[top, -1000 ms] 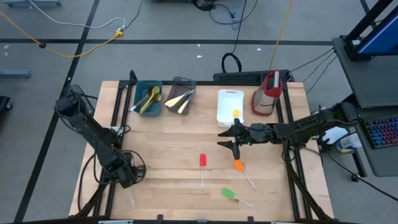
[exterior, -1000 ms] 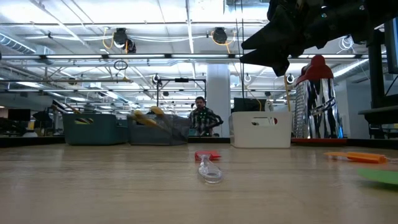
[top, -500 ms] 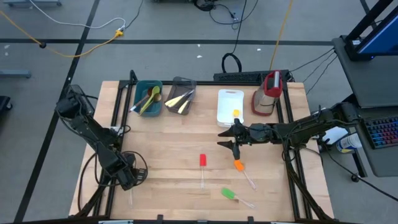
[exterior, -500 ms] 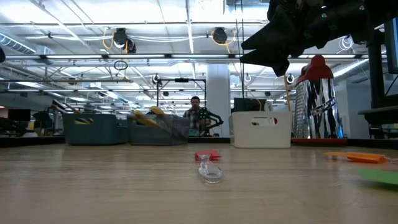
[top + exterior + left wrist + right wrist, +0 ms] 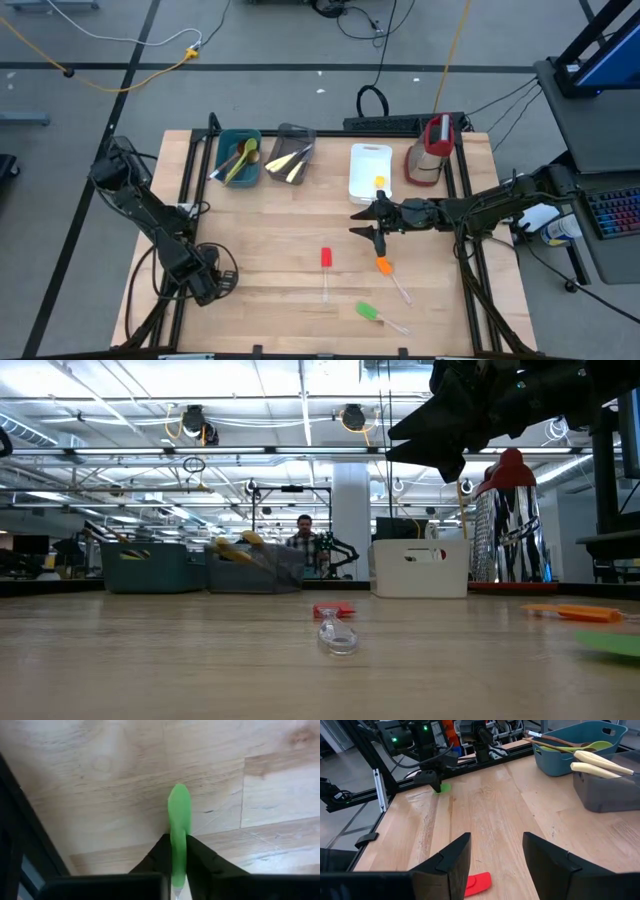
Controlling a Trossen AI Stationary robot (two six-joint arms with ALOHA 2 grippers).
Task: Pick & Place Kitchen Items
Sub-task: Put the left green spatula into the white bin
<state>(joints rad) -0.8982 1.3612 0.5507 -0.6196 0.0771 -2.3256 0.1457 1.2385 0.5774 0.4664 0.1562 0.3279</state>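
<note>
The counter [image 5: 290, 225] is pale wood planks in a black frame, standing on a grey floor crossed by cables. Along its far edge sit a teal tub [image 5: 239, 157] holding a wooden spoon [image 5: 565, 741] and a green spoon [image 5: 238, 168], a grey tub [image 5: 290, 155] with pale-handled knives [image 5: 597, 763], a white tub [image 5: 369, 172], and a red-and-metal box grater. In the low view, a large hall with ceiling pipes and lights lies beyond, and a person [image 5: 303, 540] stands far back behind the tubs.

Loose on the counter lie three spatulas: a red one [image 5: 325, 262] near the middle, an orange one [image 5: 388, 272] to its right, and a green one [image 5: 372, 315] near the front edge.

The left gripper [image 5: 205, 285] is low at the counter's front left corner, its jaws clenched on a green-headed utensil [image 5: 178, 822] whose head points out over the wood; the right wrist view shows the same green head just under that gripper.

The right gripper [image 5: 373, 226] reaches in from the right, raised above the counter between the white tub and the orange spatula, jaws spread and holding nothing.
</note>
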